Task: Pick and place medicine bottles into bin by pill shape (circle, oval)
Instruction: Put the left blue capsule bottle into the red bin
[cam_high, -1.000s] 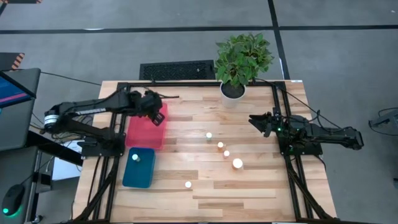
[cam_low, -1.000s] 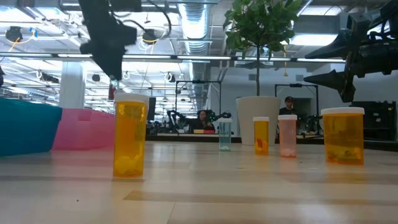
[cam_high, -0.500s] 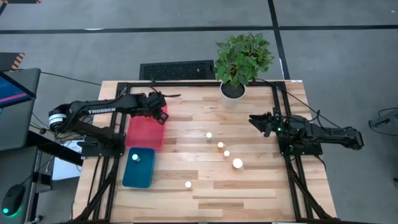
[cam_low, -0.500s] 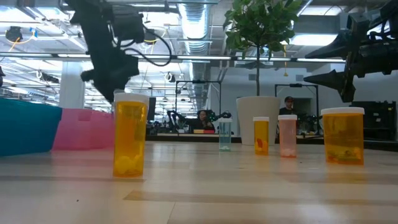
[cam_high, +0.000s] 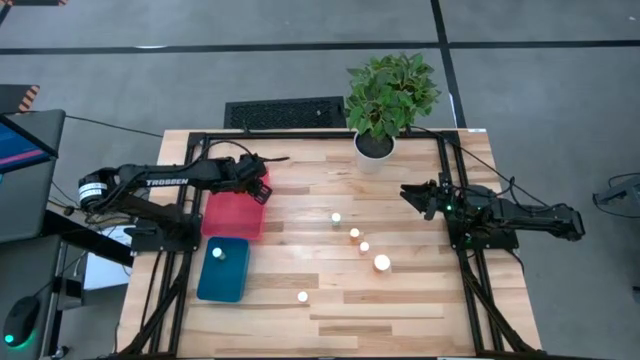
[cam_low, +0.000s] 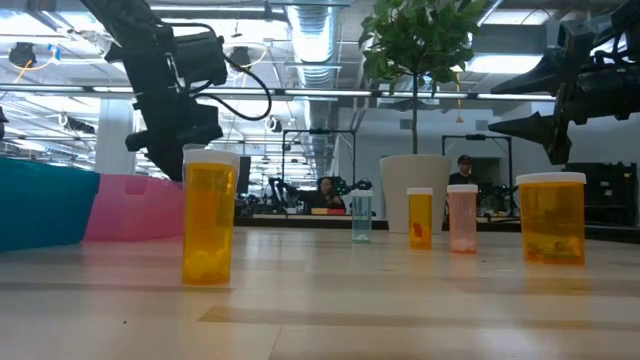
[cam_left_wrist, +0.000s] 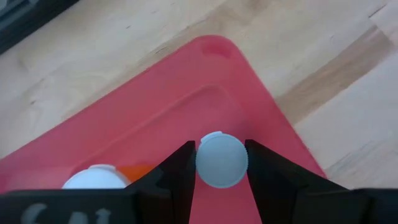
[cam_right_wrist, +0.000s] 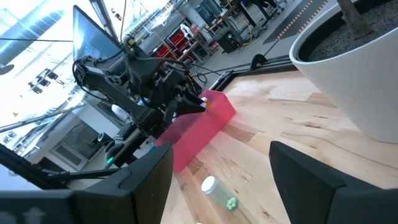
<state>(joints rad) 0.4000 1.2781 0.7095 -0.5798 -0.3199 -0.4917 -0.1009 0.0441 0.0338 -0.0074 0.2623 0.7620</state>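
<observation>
My left gripper (cam_high: 258, 181) is over the far right corner of the pink bin (cam_high: 232, 212), shut on a small white-capped bottle (cam_left_wrist: 221, 160). Another white-capped bottle with an orange body (cam_left_wrist: 102, 177) lies in the pink bin. One bottle (cam_high: 217, 253) stands in the teal bin (cam_high: 222, 270). Several bottles stand on the table: three in a slanting row (cam_high: 354, 233), a larger one (cam_high: 382, 263), and one near the front (cam_high: 302, 296). My right gripper (cam_high: 408, 193) waits open and empty at the table's right side. My left gripper pinches the bottle between its two fingers, one on each side of the round white cap (cam_left_wrist: 205, 163). The cap faces back toward the wrist. The fingers slant down from the table's left over the pink bin (cam_left_wrist: 155, 118). The bottle's body is hidden behind its cap.
A potted plant (cam_high: 385, 105) stands at the table's far edge and a dark floor mat lies beyond it. Black frame rails run along the left and right sides. Bare wood lies between the bins and the bottle row.
My left gripper, still shut on the bottle, has gone a little toward the table's right and near edges and down toward the pink bin, its arm stretching out flatter and the gripper tipping over.
</observation>
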